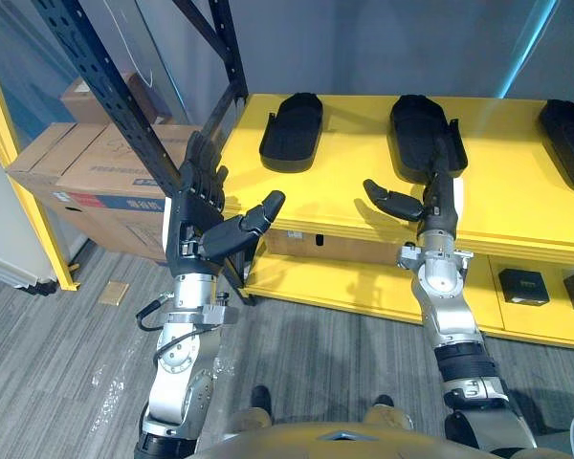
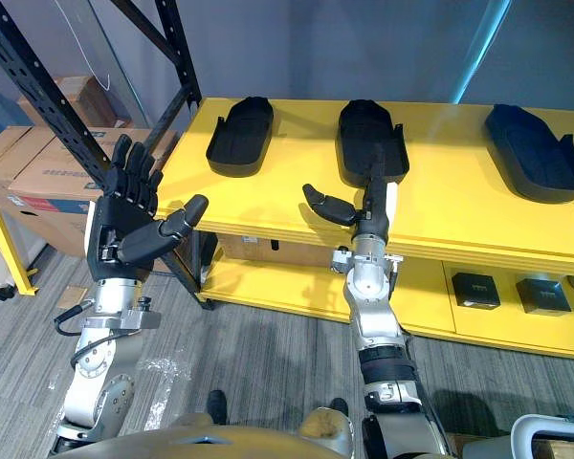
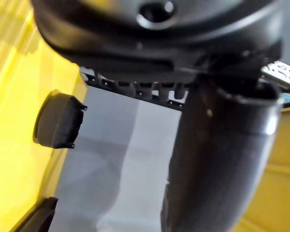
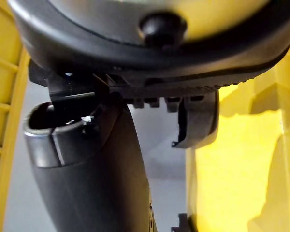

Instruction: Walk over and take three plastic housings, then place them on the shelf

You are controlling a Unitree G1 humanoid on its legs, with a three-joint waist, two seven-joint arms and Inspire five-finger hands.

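Observation:
Three black plastic housings lie on the yellow shelf top (image 1: 517,206): the left one (image 1: 292,131), the middle one (image 1: 427,139) and the right one (image 1: 569,143). My right hand (image 1: 438,191) is open. Its straight fingers reach over the near end of the middle housing and its thumb sticks out to the left; I cannot tell whether they touch it. My left hand (image 1: 199,215) is raised in front of the shelf's left corner, open and empty. The left wrist view shows a housing (image 3: 55,121) past the thumb (image 3: 217,159). The right wrist view shows a housing (image 4: 198,121) on yellow.
A dark blue rack upright (image 1: 124,105) slants just behind my left hand. Cardboard boxes (image 1: 105,163) are stacked on the floor at the left, beside a yellow post (image 1: 29,191). Small black boxes (image 1: 523,285) sit on the lower shelf level at the right.

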